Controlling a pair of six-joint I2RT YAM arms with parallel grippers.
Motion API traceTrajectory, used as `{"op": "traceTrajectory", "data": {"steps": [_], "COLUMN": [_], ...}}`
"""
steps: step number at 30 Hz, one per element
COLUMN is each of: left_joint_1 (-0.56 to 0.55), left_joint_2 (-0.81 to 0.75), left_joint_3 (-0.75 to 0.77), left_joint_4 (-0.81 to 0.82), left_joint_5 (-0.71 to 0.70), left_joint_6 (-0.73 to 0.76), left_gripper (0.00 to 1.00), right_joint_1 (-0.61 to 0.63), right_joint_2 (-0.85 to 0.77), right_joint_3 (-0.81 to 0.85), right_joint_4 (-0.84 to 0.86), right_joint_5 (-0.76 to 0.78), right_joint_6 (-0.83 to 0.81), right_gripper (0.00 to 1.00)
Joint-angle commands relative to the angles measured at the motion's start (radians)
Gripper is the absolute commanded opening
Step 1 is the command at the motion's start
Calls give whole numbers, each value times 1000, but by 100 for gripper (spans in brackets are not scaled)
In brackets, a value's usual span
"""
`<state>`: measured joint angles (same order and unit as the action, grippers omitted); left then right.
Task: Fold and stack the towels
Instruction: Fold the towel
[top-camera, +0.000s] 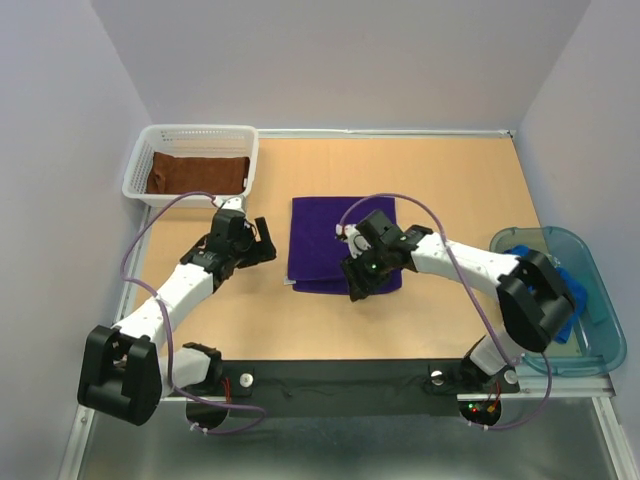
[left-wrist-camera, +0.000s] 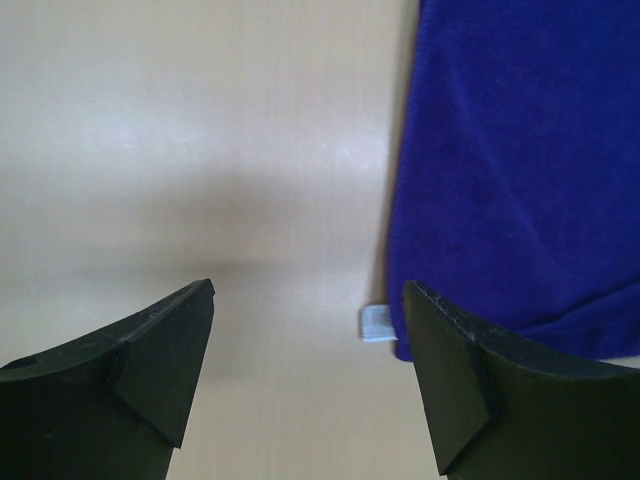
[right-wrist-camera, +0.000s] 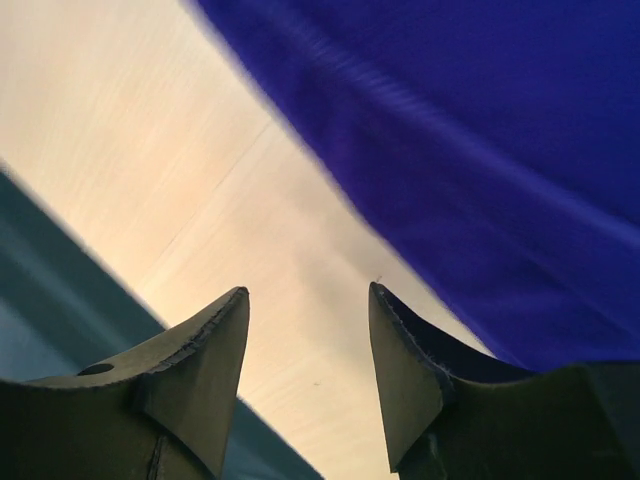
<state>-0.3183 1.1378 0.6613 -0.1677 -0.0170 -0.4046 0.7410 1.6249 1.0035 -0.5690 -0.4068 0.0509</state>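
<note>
While the dark purple towel is lying flat in the middle of the worktop, with a second layer showing along its near edge, we are seeing both arms reaching in beside it. The left gripper is hovering just left of the towel over bare wood, and its fingers are standing wide apart with nothing between them. In the left wrist view, a small pale label is peeking out at the towel's edge. The right gripper is hanging over the towel's near edge, its fingers standing partly apart and gripping nothing. The rust-brown towel is lying in the white basket at the far left corner, well apart from the purple one. The bright blue towel is sitting bunched in the clear teal bin at the near right, partly hidden behind the right arm.
</note>
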Motion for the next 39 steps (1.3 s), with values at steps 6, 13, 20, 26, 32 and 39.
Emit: {"op": "traceTrajectory", "data": {"steps": [6, 13, 20, 26, 32, 39], "left_joint_1": [-152, -225, -234, -234, -234, -235], "left_joint_2": [68, 192, 223, 214, 214, 212], "left_joint_3": [-9, 23, 18, 1, -5, -11], "left_joint_4": [22, 39, 42, 43, 50, 54], "left_joint_5": [101, 78, 65, 60, 57, 54], "left_joint_6": [-240, -283, -286, -289, -286, -287], "left_gripper": [73, 53, 52, 52, 52, 52], "right_joint_1": [-89, -207, -229, -229, -229, -227], "right_joint_2": [-158, -38, 99, 124, 70, -42], "right_joint_3": [110, 171, 244, 202, 93, -20], "right_joint_4": [6, 21, 50, 52, 52, 49], "right_joint_5": [595, 645, 668, 658, 632, 586], "right_joint_6": [274, 259, 219, 228, 239, 251], "right_gripper": [55, 52, 48, 46, 45, 45]}}
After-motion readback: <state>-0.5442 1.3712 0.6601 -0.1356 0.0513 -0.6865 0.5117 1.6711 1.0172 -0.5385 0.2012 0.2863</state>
